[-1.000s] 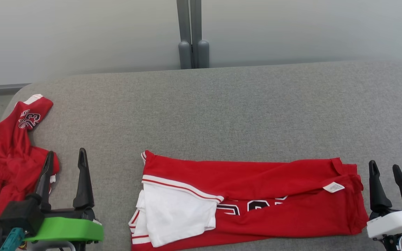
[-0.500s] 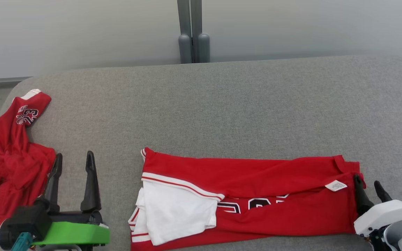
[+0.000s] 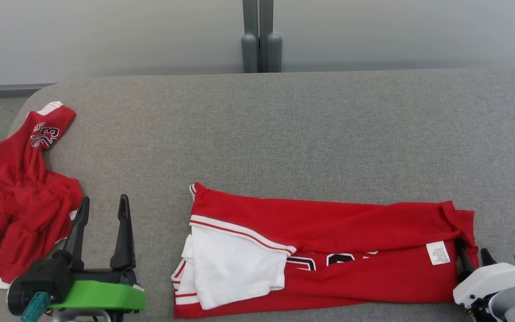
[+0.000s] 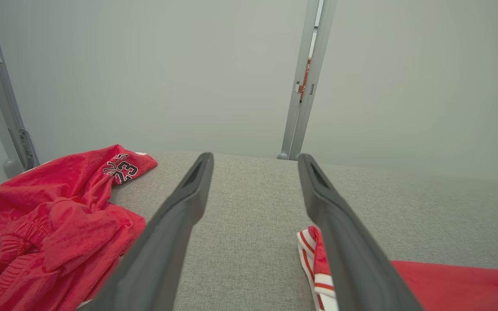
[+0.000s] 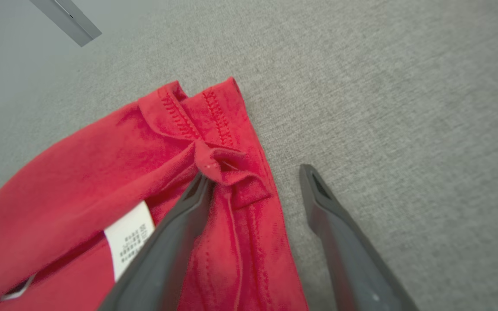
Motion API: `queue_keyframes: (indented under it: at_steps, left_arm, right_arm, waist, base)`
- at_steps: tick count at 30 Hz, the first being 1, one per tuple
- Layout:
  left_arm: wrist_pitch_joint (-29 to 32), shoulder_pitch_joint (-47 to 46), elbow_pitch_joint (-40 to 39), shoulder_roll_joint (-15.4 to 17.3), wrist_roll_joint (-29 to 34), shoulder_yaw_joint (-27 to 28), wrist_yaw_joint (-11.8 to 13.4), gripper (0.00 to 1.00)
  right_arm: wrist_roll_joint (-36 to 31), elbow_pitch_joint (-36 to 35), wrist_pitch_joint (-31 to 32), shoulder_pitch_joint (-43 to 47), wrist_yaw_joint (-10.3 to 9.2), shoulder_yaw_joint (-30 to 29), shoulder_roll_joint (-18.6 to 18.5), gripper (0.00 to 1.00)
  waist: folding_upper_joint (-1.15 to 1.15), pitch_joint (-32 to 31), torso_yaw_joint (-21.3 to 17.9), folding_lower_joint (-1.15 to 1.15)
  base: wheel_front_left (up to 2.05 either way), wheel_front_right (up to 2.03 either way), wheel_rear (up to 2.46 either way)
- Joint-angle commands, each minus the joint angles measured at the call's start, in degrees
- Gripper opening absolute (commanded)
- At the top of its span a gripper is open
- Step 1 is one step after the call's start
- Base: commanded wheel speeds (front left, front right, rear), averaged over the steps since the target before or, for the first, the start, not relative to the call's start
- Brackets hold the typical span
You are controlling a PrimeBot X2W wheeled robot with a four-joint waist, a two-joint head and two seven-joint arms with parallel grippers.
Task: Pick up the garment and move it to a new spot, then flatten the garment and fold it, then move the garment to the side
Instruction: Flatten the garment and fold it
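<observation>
Number 23 (image 3: 43,135) on the crumpled red garment (image 3: 16,201) — white tag (image 3: 438,253) on folded garment (image 3: 329,223) — illegible

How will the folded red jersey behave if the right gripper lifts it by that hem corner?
Probably floppy: the red jersey is bunched at its hem beside the right gripper, so it should sag and unfold. It looks thin and likely light. The loose white layer may slip out.

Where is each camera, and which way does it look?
Head view: on the head, looking down at grey fabric surface, folded red jersey and crumpled red garment; left gripper and right gripper at bottom corners.
Left wrist view: from that wrist, along open jaws toward a pale wall.
Right wrist view: from that wrist, along open jaws astride the jersey's edge.
Head and right wrist views share the jersey's white label.
</observation>
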Motion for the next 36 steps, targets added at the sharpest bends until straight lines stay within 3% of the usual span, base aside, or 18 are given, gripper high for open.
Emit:
queue_keyframes:
  at_steps: [1, 4, 5, 6, 7, 8, 16, 24, 31, 36]
  left_arm:
    - [0.0, -1.0, 0.3, -0.3, 1.1, 0.3, -0.4, 1.00]
    - [0.0, -1.3, 0.9, -0.6, 1.3, 0.7, -1.1, 1.00]
    - [0.0, -1.4, 1.1, -0.6, 1.4, 0.8, -1.3, 1.00]
    - [0.0, -1.5, 1.3, -0.7, 1.6, 1.0, -1.5, 1.00]
    - [0.0, -1.6, 1.4, -0.8, 1.7, 1.2, -1.6, 1.00]
    - [0.0, -1.7, 1.5, -0.9, 1.9, 1.3, -1.7, 1.00]
    - [0.0, -1.3, 2.2, -2.0, 2.7, 2.3, -2.5, 1.00]
    - [0.0, -0.2, 2.1, -3.0, 3.1, 3.6, -2.9, 1.00]
    - [0.0, 0.6, 2.5, -3.8, 3.5, 4.4, -3.2, 1.00]
    - [0.0, 1.3, 3.0, -4.2, 3.7, 4.7, -3.4, 1.00]
  right_arm:
    - [1.6, 1.4, 2.1, -0.2, 0.00, 1.3, 1.1, 1.00]
    - [5.5, 1.7, 6.7, -0.3, 0.12, 5.4, 2.7, 1.00]
    - [6.9, 1.2, 7.7, -0.2, 0.19, 6.5, 3.0, 0.82]
    - [8.4, 0.4, 8.2, 0.0, 0.22, 7.7, 3.1, 0.40]
    - [9.7, -0.5, 8.1, 0.2, 0.22, 8.4, 3.0, 0.11]
    - [11.0, -1.3, 7.7, 0.4, 0.22, 9.0, 2.5, 0.00]
    - [16.0, -6.1, 0.0, -1.2, 0.06, 12.3, -2.5, 0.00]
    - [19.1, -8.3, -1.7, -3.0, -0.01, 13.0, -9.2, 0.00]
    - [19.6, -8.7, 2.8, -4.4, 0.00, 11.9, -15.0, 0.00]
    - [20.7, -15.2, 7.1, -3.9, 0.00, 11.3, -16.3, 0.00]
  waist:
    - [0.00, 0.2, 0.0, 0.00]
    - [0.00, 0.5, 0.2, 0.00]
    - [0.00, 0.5, 0.3, 0.00]
    - [0.00, 0.6, 0.4, 0.00]
    - [0.00, 0.6, 0.4, 0.00]
    - [0.00, 0.6, 0.5, 0.00]
    - [0.00, -0.1, 0.7, 0.00]
    - [0.00, -0.8, 0.2, 0.00]
    - [0.00, -2.0, 0.4, 0.00]
    - [0.00, -3.1, 0.6, 0.00]
  base:
    - [0.00, 0.00, 0.00]
    - [0.00, 0.00, 0.00]
    - [0.00, 0.00, 0.00]
    - [0.00, 0.00, 0.00]
    - [0.00, 0.00, 0.00]
    - [0.00, 0.00, 0.00]
    - [0.00, 0.00, 0.00]
    - [0.00, 0.00, 0.00]
    - [0.00, 0.00, 0.00]
    - [0.00, 0.00, 0.00]
